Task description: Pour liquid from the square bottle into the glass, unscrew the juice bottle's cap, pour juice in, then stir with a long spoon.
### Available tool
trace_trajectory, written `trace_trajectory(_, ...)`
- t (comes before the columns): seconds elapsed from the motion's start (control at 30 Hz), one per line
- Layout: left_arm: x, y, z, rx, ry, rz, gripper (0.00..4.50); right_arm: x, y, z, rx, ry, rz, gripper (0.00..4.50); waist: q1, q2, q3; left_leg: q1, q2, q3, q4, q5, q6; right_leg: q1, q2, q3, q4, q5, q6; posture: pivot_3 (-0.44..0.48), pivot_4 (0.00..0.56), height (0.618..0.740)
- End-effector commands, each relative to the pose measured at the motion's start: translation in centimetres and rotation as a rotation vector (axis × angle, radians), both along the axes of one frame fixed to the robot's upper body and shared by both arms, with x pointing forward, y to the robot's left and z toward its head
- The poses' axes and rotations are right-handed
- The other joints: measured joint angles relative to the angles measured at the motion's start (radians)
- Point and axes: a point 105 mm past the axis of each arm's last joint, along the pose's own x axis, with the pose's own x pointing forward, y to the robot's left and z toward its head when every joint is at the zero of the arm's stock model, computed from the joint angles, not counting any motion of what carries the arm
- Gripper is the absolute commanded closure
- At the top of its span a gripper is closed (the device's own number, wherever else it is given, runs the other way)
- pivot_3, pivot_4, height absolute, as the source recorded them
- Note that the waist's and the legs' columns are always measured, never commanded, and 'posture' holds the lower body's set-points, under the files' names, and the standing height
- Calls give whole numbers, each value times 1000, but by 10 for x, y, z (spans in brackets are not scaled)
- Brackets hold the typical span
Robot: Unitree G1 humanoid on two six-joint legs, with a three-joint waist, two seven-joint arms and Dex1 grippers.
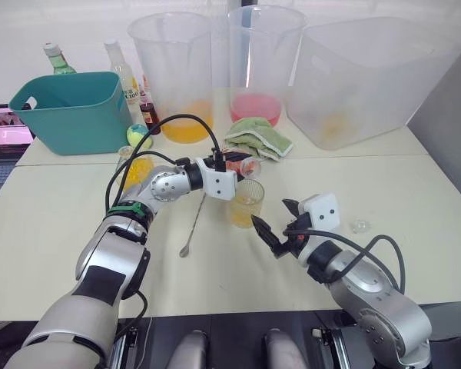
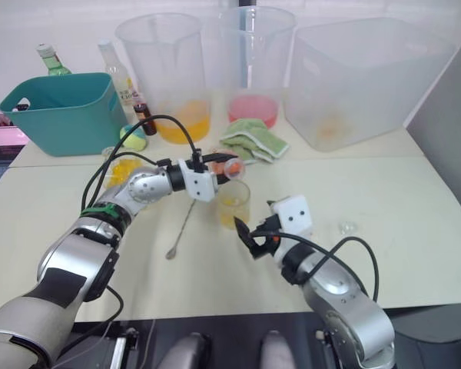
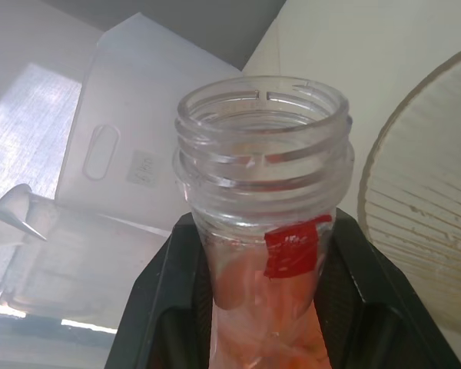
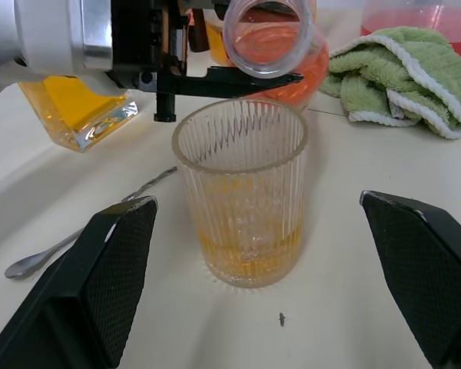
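Left claw [image 1: 232,164] pinches the juice bottle [image 4: 273,48] by its body, one black finger on each side in the left wrist view. The bottle is uncapped and tipped near horizontal, long axis pointing from the left claw toward the robot's right, open mouth just above the rim of the glass [image 1: 247,202]. The mouth sits over the glass's far edge, not yet clearly centred. No stream of juice [image 3: 250,307] is visible.

The glass stands upright on the worktop [image 1: 415,192], holding a shallow layer of yellow liquid. The square bottle [image 4: 81,108] stands behind and to the left of it, apart. The long spoon [image 1: 194,224] lies flat on the worktop just left of the glass, bowl toward the robot.

Right claw [image 1: 275,224] is spread wide and empty, just to the near-right of the glass, fingers pointing at it, not touching. A green cloth [image 1: 259,137] lies beyond.

Judgement: juice pour in hand; more tilt needed. Left arm nearer the spoon.
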Motion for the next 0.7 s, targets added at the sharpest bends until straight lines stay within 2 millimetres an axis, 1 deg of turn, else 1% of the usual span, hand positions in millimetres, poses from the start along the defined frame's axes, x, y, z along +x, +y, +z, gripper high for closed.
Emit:
trace_trajectory(0.03, 3, 2, 22, -32, -91, 16, 3188, -3, 3, 11, 10, -41, 10, 30, 0, 0, 0, 0, 0, 0, 0, 0, 0, 0, 0, 0, 0, 0, 0, 0, 150, 738)
trace_trajectory(0.13, 4, 5, 16, 0, -108, 32, 3188, -3, 3, 11, 8, -42, 12, 30, 0, 0, 0, 0, 0, 0, 0, 0, 0, 0, 0, 0, 1, 0, 0, 0, 150, 738)
trace_trajectory(0.3, 5, 6, 10, 30, -127, 38, 3188, -3, 4, 11, 7, -41, 17, 30, 0, 0, 0, 0, -1, 0, 0, 0, 0, 0, 0, 0, 1, 0, 0, 0, 150, 738)
trace_trajectory(0.57, 6, 8, 9, 45, -167, 54, 3188, -4, 5, 12, 11, -42, 20, 30, 0, 0, 0, 0, -1, 0, 1, 0, 0, 0, 0, 0, 2, 0, 0, 0, 150, 738)
trace_trajectory(0.7, 8, 9, 11, 64, -216, 65, 3188, -4, 6, 12, 12, -42, 21, 30, 0, 0, 0, 0, -1, 0, 1, 0, 0, 0, 0, 0, 2, 0, 0, 0, 150, 738)
